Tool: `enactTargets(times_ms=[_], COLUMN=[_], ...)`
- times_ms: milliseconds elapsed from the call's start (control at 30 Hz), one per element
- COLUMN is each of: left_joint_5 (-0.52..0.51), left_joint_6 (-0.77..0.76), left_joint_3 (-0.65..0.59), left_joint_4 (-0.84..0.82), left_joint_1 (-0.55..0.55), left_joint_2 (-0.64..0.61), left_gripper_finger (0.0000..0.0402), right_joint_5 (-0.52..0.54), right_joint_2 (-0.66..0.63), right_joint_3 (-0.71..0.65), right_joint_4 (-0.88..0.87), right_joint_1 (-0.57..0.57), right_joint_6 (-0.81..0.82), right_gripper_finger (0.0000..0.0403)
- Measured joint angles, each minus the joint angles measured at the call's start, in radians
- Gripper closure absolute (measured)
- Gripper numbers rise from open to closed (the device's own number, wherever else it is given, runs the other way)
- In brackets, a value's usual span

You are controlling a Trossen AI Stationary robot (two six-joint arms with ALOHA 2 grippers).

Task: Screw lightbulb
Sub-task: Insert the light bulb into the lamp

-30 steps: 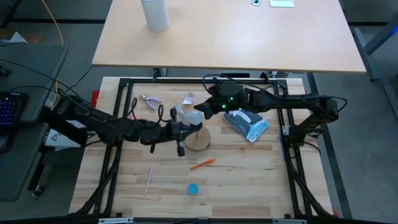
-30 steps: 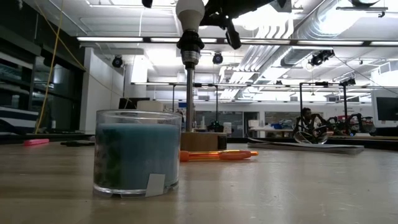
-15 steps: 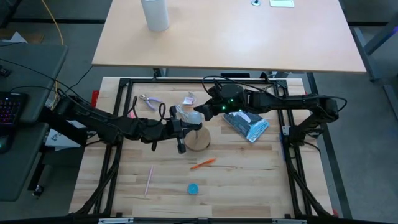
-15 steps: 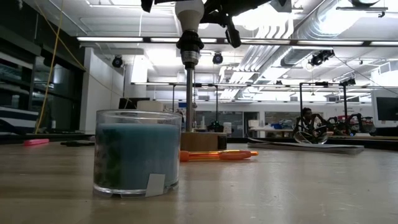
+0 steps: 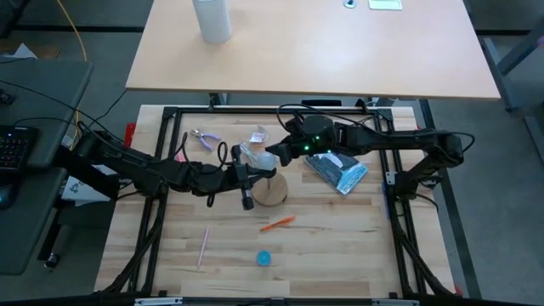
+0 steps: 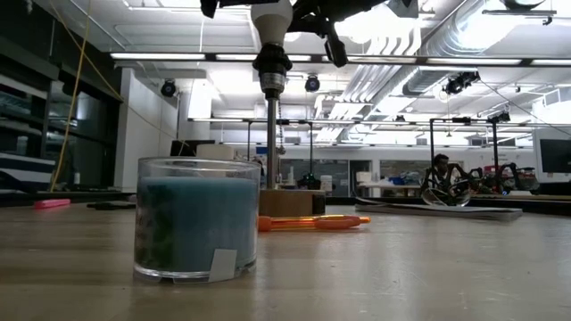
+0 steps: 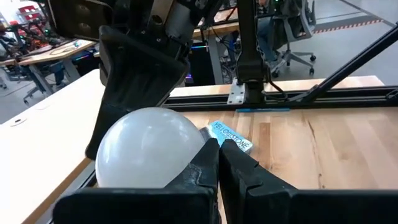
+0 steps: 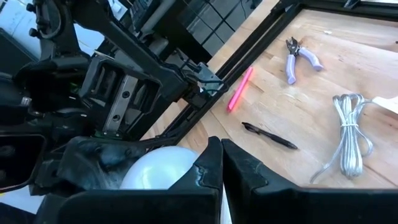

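Observation:
The white lightbulb sits upright in the dark socket of a thin pole on a round wooden base. My left gripper comes from the table's left and is shut, its fingers beside the bulb's round top. My right gripper comes from the right and is also shut, with the bulb next to its fingers. In the high view the bulb lies between the two grippers. My left gripper lies with the outer side of one shut finger against the bulb's round glass, coming nearly level from the table's left. The bulb stands upright in its socket. My right gripper has the outer side of one shut finger against the glass from the opposite side, slanting slightly down.
A blue candle jar stands near the front edge, with an orange pen and a pink stick nearby. Pliers and a coiled cable lie at the far left, and a blue-white packet at the right.

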Motion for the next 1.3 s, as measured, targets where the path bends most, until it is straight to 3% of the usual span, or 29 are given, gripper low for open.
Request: enactTargets(times_ms=[467, 767, 933, 1100, 1300], left_joint_5=[-0.065, -0.164, -0.167, -0.152, -0.001], left_joint_6=[0.001, -0.014, -0.089, -0.141, -0.125], left_joint_3=[0.000, -0.006, -0.008, -0.012, -0.010], left_joint_4=[-0.141, -0.375, -0.478, -0.451, -0.290], left_joint_1=[0.002, 0.010, 0.011, -0.004, -0.053], left_joint_2=[-0.062, -0.137, -0.194, -0.225, -0.180], left_gripper_finger=[0.0401, 0.0402, 0.0402, 0.0402, 0.0402], right_joint_5=[0.002, -0.029, 0.025, 0.105, 0.107], right_joint_2=[-0.066, -0.099, -0.113, -0.115, -0.088], right_joint_3=[0.000, 0.000, 0.000, 0.000, 0.000], right_joint_4=[-0.142, -0.227, -0.261, -0.255, -0.227], right_joint_1=[0.004, 0.049, 0.067, 0.048, -0.034], right_joint_6=[-0.003, 0.000, 0.004, -0.001, -0.018], right_gripper_finger=[0.0403, 0.0403, 0.0403, 0.0403, 0.0403])
